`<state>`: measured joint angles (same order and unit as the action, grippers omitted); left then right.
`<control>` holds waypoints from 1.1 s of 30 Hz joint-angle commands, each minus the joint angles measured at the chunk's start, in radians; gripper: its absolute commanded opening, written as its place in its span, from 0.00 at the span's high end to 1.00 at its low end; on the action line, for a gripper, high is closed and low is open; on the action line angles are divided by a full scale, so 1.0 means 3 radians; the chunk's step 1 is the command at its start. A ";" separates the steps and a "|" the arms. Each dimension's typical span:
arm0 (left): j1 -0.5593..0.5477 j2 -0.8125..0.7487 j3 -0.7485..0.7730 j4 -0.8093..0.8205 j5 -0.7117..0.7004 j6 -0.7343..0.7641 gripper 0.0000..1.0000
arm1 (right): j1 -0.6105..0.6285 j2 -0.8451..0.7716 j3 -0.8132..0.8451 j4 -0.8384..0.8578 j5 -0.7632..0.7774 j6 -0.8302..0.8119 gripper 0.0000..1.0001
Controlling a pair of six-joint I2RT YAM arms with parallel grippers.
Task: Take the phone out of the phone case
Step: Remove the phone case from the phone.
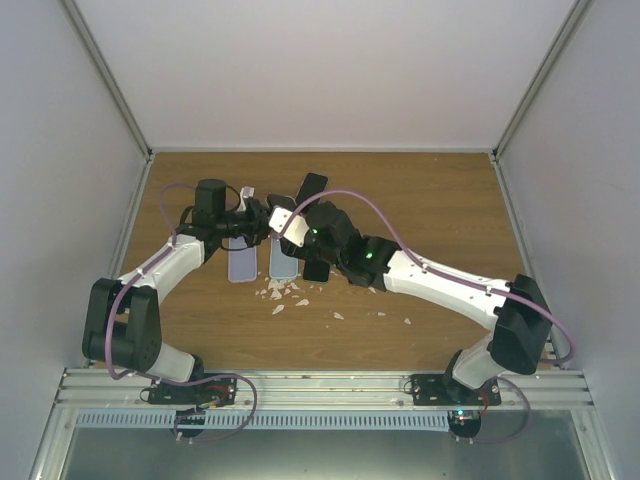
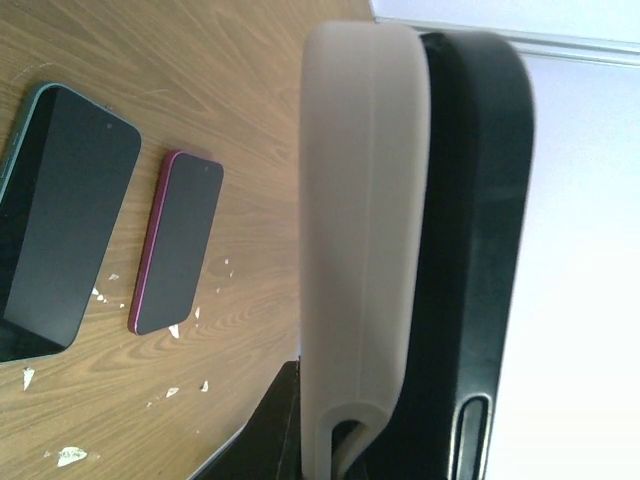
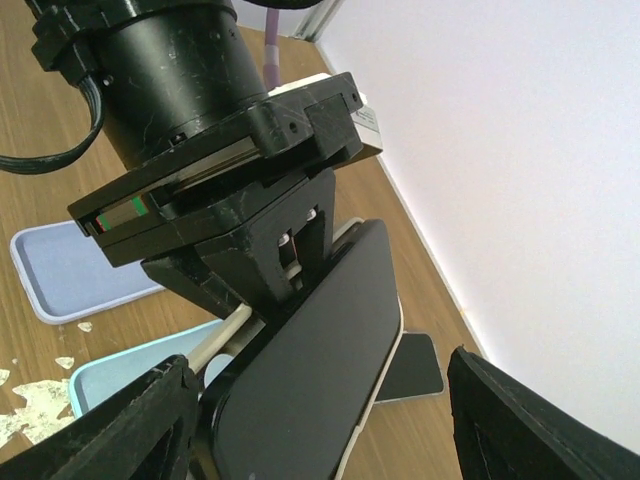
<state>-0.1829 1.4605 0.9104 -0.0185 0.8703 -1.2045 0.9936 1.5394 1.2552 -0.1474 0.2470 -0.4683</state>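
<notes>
Cream silicone — the phone case (image 2: 365, 230) — is seen clamped by its edge in the left gripper (image 3: 285, 290) and held tilted above the wooden table (image 1: 430, 200), with the black phone (image 3: 315, 370) in it. The right gripper (image 3: 335, 430) is spread open, its fingers (image 3: 110, 430) set either side of the phone — a gap is left on one side. Below, a lavender case (image 3: 70, 275) and a light-blue case (image 3: 115, 375) are laid side by side among white flakes (image 1: 285, 293).
</notes>
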 commanded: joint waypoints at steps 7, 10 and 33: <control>0.0062 -0.0008 0.0008 0.0322 0.0146 -0.0066 0.96 | 0.0058 -0.0012 -0.0207 0.0093 0.0065 -0.0090 0.34; 0.0058 -0.0014 -0.0002 0.0336 0.0150 -0.0059 0.96 | 0.0053 0.0005 -0.0226 0.0155 0.0192 -0.0112 0.38; -0.0064 -0.0151 -0.0075 0.0455 0.0328 -0.0114 1.00 | -0.0028 0.0360 -0.0219 0.0944 0.0984 -0.0648 0.84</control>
<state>-0.1898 1.4670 0.8879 0.0437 0.8696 -1.2503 1.0115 1.6310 1.1683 0.1154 0.4736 -0.6472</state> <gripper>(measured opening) 0.075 0.242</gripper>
